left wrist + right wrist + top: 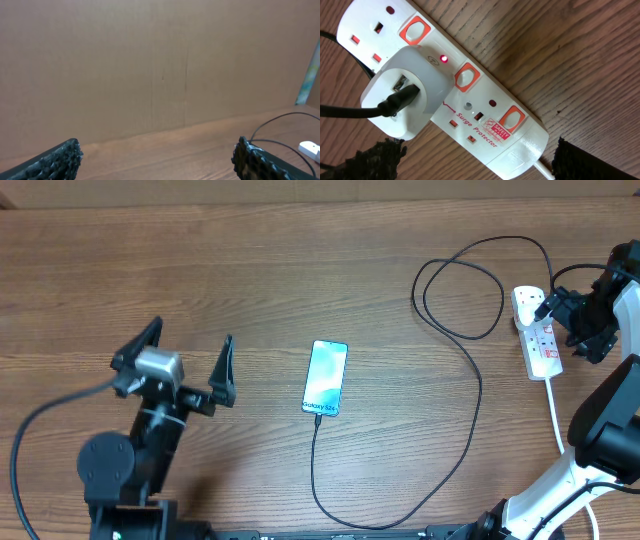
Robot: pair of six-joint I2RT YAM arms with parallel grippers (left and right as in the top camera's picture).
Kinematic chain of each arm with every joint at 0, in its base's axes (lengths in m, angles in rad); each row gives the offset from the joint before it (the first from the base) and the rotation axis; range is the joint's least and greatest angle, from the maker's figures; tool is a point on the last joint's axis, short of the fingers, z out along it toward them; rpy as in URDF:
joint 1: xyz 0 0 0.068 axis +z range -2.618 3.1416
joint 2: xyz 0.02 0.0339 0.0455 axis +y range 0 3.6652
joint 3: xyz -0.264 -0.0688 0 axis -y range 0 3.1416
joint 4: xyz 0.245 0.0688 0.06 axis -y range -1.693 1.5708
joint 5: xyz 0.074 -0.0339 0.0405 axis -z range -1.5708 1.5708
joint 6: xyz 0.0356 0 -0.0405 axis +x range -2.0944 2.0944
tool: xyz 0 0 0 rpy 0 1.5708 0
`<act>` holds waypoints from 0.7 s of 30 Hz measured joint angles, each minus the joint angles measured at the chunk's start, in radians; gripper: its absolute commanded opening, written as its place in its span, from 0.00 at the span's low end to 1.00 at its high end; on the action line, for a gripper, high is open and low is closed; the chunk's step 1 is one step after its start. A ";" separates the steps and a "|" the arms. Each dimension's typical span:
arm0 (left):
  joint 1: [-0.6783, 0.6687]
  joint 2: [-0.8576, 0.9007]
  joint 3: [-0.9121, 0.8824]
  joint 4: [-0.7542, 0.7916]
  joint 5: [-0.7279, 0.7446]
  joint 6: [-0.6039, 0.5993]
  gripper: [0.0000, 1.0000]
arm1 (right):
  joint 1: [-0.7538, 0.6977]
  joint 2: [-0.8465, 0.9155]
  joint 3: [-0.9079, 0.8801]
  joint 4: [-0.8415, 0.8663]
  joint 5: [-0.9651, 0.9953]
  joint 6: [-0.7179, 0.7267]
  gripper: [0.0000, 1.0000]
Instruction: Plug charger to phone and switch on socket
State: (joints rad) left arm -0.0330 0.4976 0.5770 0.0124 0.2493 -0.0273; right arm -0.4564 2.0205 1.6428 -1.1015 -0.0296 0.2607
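Phone (325,377): one, flat at mid-table (200,260), screen up, lit pale blue, with dark "Galaxy" text at its near end. Long axis runs near-to-far, top leaning slightly right.

Charger (480,390): one black cable. It meets the phone's near end and loops right to a white adapter (405,95) in the socket (485,115).

Socket: one strip, three red-framed switches (466,77), one red lamp (443,59) lit.

Left gripper (192,335): spread wide, empty, well left of the phone.

Right gripper (479,155): spread wide over the socket, empty.

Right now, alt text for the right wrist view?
White power strip lies diagonally on a wooden table, a white adapter with the black charger cable plugged in, red light lit beside it. The right hand hovers open above.
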 measured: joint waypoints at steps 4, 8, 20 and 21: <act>0.000 -0.119 -0.103 0.040 0.000 0.000 1.00 | 0.000 0.000 0.000 0.000 0.000 0.000 1.00; 0.000 -0.233 -0.185 0.068 0.000 0.000 1.00 | 0.000 0.000 0.000 0.000 0.000 0.000 1.00; 0.000 -0.482 -0.317 0.134 0.000 0.000 1.00 | 0.000 0.000 0.000 0.000 0.000 0.000 1.00; 0.000 -0.483 -0.322 0.143 0.000 0.000 1.00 | 0.000 0.000 0.000 0.000 0.000 0.000 1.00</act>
State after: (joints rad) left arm -0.0330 0.0147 0.2554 0.1555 0.2493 -0.0277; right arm -0.4568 2.0205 1.6428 -1.1019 -0.0292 0.2607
